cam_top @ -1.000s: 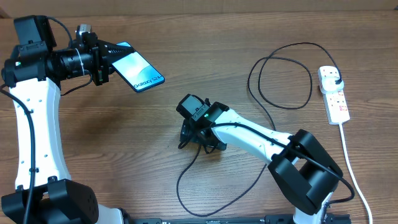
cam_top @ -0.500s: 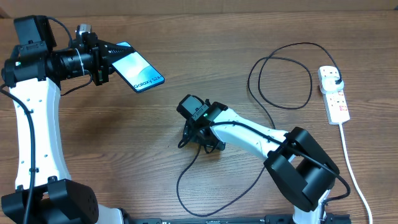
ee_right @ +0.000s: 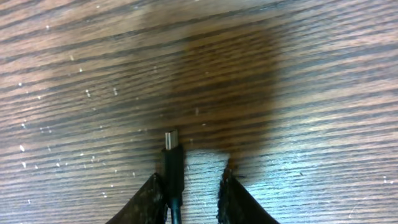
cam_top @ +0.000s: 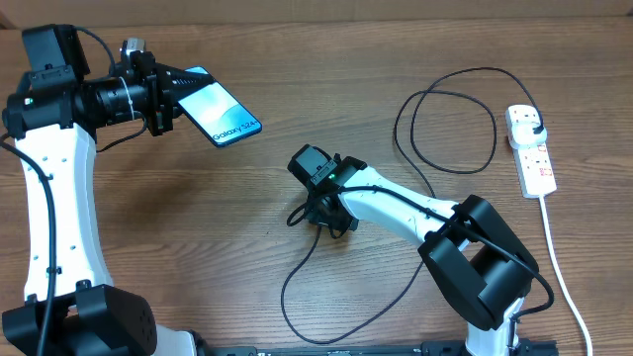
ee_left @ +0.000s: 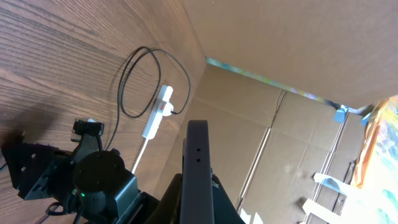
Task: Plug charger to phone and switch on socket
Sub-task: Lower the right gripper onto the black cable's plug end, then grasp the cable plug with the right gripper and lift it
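Broadly, a brown wood-grain counter [cam_top: 198,227] carries everything, with a white-and-black robot arm on each side. The left arm [cam_top: 54,198] reaches along the far left edge. Its gripper [cam_top: 186,84] is closed on one end of the slim black-edged smartphone [cam_top: 223,111], whose lit cyan screen faces up with small text on it. In the left wrist view the phone shows edge-on as a thin dark bar between the fingers, raised clear of the wood.

The right arm [cam_top: 396,208] stretches from the near right corner toward the middle of the counter, and its gripper [cam_top: 321,213] points down at the surface.

The short white rectangular power strip [cam_top: 531,153] with small red switches lies at the far right, well apart from the phone. Its thicker white lead [cam_top: 559,267] runs toward the near edge. The charger's white plug head [cam_top: 532,121] sits in the far end of the strip.

From there the long thin black charger cable [cam_top: 398,127] makes a large loop, passes under the right arm, loops again near the front edge and rises to the right gripper.

In the right wrist view the small metal connector tip [ee_right: 170,138] lies on the wood between the two fingers. The fingers stand narrowly apart: the cable sits against one finger [ee_right: 152,193], with a visible gap to the other.
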Available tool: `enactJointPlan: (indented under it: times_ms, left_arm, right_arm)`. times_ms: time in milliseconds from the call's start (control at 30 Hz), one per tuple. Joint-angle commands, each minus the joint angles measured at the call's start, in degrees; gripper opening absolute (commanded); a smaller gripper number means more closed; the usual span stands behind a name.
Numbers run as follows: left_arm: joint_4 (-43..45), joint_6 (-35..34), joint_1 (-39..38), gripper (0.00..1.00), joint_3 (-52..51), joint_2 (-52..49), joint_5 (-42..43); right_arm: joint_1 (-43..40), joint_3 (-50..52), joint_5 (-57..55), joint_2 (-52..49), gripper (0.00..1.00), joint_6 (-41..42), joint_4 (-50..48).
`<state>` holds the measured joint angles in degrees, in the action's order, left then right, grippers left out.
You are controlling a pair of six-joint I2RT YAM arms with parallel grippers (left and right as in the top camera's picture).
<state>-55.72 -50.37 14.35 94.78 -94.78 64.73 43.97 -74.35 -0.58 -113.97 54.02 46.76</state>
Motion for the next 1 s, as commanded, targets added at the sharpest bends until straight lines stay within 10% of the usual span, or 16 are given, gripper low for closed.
enactJointPlan:
  times_ms: [0, 167, 633, 967]
  left_arm:
    - [0.28, 1.14, 0.26, 0.04, 0.24, -0.02, 2.16]
    - [0.28, 1.11, 0.26, 0.04, 0.24, -0.02, 2.16]
    - [0.26, 1.09, 0.26, 0.04, 0.24, -0.02, 2.27]
    - [0.31, 1.09, 0.26, 0.04, 0.24, -0.02, 2.25]
  right_arm:
    - [-0.11, 0.37, -0.81, -3.06, 0.21, 0.2, 0.04]
    - [-0.11, 0.37, -0.7, -3.06, 0.04, 0.2, 0.02]
    - [-2.01, -1.25, 3.78, -3.04, 0.04, -2.16, 0.68]
    - [-11.54, -3.04, 28.68, -3.02, 0.04, -13.73, -2.75]
